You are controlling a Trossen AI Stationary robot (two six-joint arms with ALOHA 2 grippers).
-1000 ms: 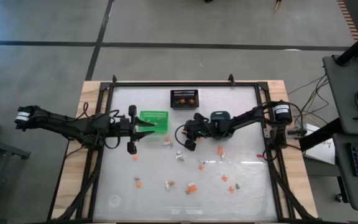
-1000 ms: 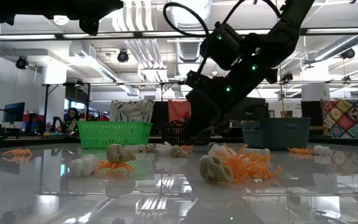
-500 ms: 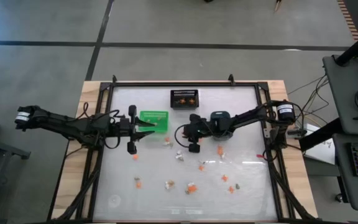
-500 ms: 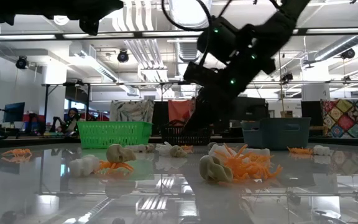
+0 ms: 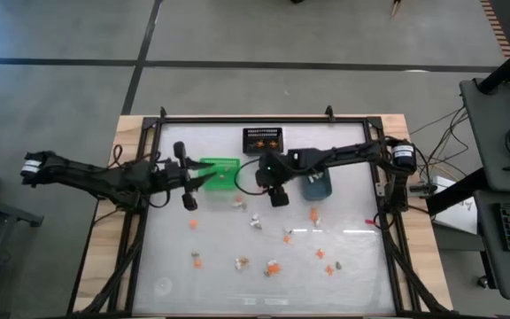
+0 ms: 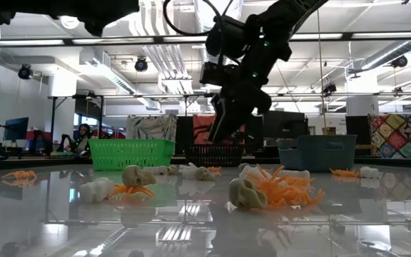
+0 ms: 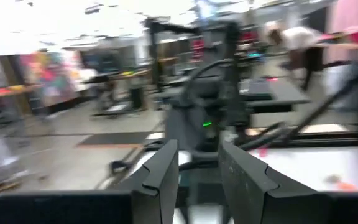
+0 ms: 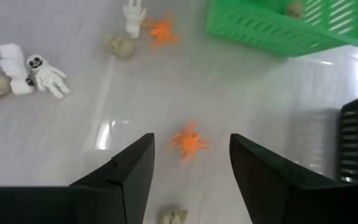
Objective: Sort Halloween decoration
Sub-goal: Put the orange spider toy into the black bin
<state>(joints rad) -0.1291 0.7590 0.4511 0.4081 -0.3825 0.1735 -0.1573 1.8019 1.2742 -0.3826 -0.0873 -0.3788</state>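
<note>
Between the right gripper's (image 8: 188, 168) spread, empty jaws sits a spiky orange spider trinket (image 8: 189, 142) on the glossy white tabletop (image 8: 73, 143), so that one isn't picked up yet. Just past the jaws are more Halloween decorations: a little white ghost figure (image 8: 45, 76), a tan skull-ish lump (image 8: 122, 46) and another orange spider (image 8: 162, 29). Beyond those is the green slatted plastic bin (image 8: 278, 25), with at least one tan piece in it, so sorting looks started but far from done; plenty of trinkets (image 5: 277, 252) lie scattered in the high view. The black mesh bin (image 5: 262, 140) holds some orange bits, and the blue-grey bin (image 5: 316, 183) sits by the right arm. The left gripper (image 5: 187, 176) hovers beside the green bin, and its jaws hold nothing.
</note>
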